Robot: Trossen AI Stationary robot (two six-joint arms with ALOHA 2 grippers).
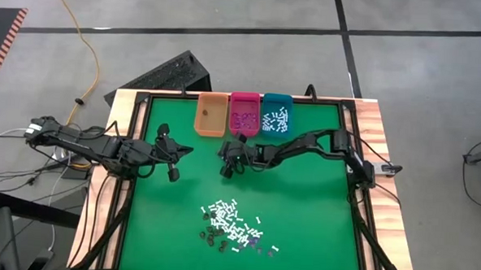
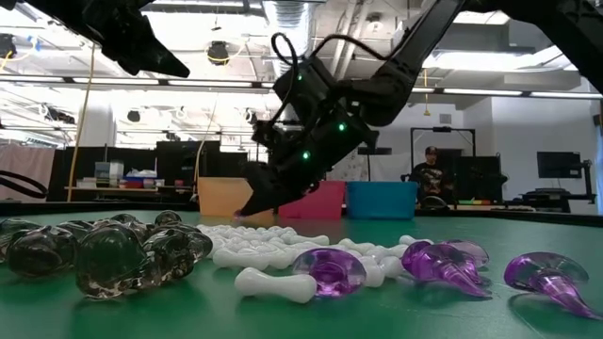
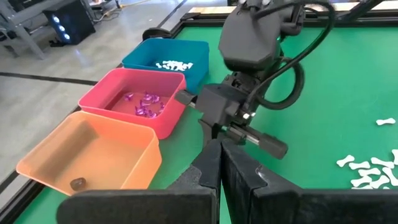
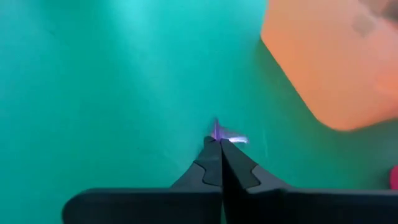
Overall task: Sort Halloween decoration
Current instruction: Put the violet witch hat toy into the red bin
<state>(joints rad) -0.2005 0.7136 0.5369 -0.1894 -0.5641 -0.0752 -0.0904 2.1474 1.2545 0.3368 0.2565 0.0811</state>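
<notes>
The Halloween decoration pieces lie in a loose pile [image 1: 232, 224] on the green mat near the front edge: white sticks [image 2: 273, 281], purple bits [image 2: 443, 264] and dark bits [image 2: 113, 254]. My right gripper [image 1: 221, 154] is shut on one purple bit [image 4: 217, 130], low over the mat in front of the orange bin [image 1: 211, 115]. It also shows in the low view [image 2: 250, 209]. My left gripper [image 1: 189, 151] is shut and empty [image 3: 219, 149], just left of the right one and facing it. My right gripper pinches the purple bit [image 4: 217, 129] between its two fingertips, with only a small part sticking out past them. The fingers slant down toward the mat. Whether the bit touches the mat, I cannot tell.
Three bins stand in a row at the far edge: orange with one dark bit [image 3: 78, 183], pink [image 1: 244, 113] with purple bits, teal [image 1: 275, 114] with white sticks. Green mat lies open between the bins and the pile. A person [image 2: 431, 174] sits far behind the table.
</notes>
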